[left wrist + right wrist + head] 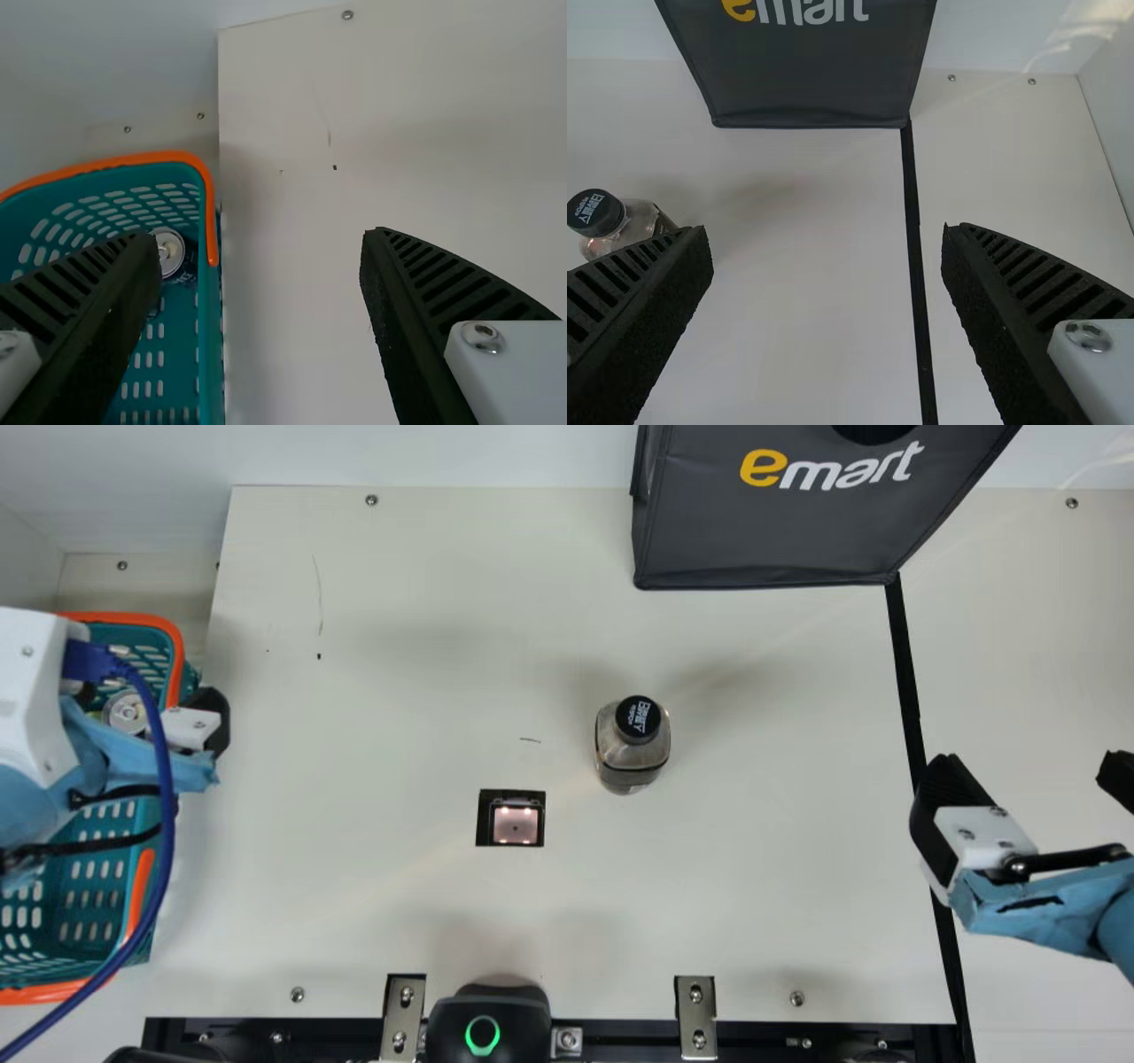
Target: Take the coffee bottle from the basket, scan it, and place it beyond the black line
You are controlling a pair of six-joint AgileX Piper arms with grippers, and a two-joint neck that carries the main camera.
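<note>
On the cream table (399,691), the coffee bottle (629,753) stands upright, cap (638,718) upward, left claw (209,722) and right claw (1028,772) open.

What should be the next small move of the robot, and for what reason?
Probably ease the open right gripper leftward to the bottle: it stands upright and ungripped, short of the black line, and the left gripper is over by the basket.

bag (762,531) cut off at top, basket (137,890) partly hidden
</note>
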